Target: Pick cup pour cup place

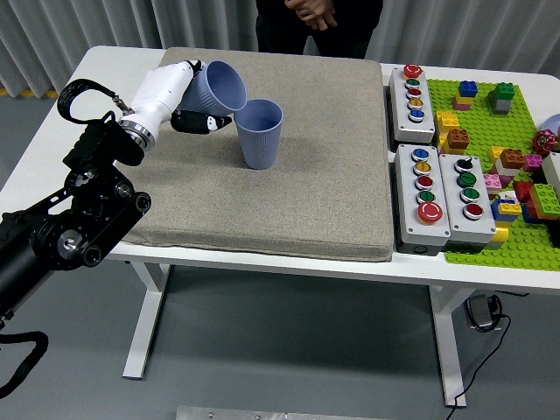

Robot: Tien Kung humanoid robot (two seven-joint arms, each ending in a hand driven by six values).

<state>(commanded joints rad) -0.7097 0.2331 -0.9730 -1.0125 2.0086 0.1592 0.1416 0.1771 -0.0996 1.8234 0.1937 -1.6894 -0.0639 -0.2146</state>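
Observation:
My left hand (194, 98) is shut on a blue-grey cup (222, 88), held above the grey mat and tipped strongly to the right. Its mouth points toward a second, matching cup (260, 133) that stands upright on the mat (262, 201). The tipped cup's rim sits just over the left edge of the standing cup's rim. No contents are visible in either cup. My right arm is out of the picture.
A person stands at the far side, hands (313, 10) clasped. Three button boxes (413, 91) (422, 196) (468, 199) lie right of the mat. A green baseplate (503, 157) with several toy bricks fills the right end of the table.

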